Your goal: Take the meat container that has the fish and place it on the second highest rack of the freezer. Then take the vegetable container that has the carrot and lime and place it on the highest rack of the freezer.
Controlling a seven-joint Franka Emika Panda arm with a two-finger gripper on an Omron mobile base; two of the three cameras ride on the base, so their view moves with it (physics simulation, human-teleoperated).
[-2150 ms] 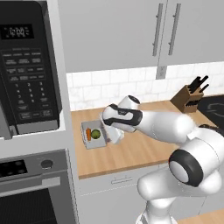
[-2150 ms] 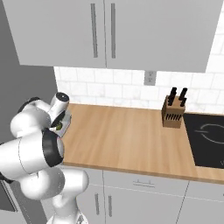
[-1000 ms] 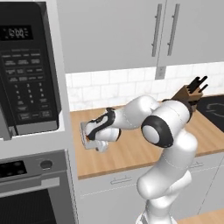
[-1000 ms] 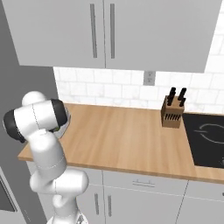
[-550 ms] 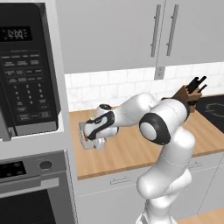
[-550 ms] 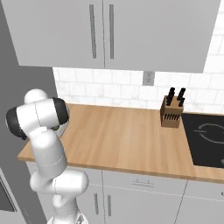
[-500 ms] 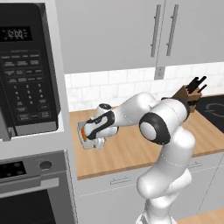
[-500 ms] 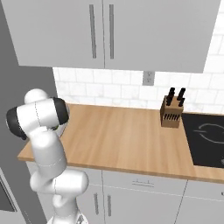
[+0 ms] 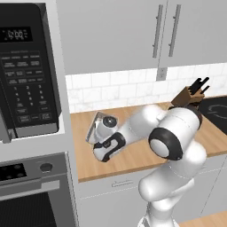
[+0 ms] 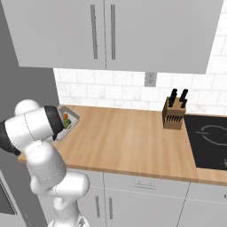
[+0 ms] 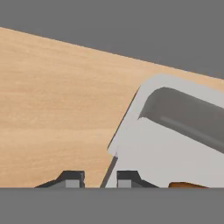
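**Gripper on tray rim, left end of counter**

Hand view: gripper (image 11: 97, 178) at bottom centre, fingertips (image 11: 72, 177) set narrowly on either side of the rim of the grey vegetable container (image 11: 175, 144); jaws still open around that rim. An orange sliver, the carrot (image 11: 186, 185), sits at the lower right edge.

Left base view: container (image 9: 91, 128) at centre left, turned at an angle, resting on the wooden counter (image 9: 137, 153), beside the arm's wrist.

Right base view: container (image 10: 71, 118) at left of frame, carrot (image 10: 65, 116) and lime (image 10: 67, 124) inside. Knife block (image 10: 174, 113) stands well apart, right of centre.
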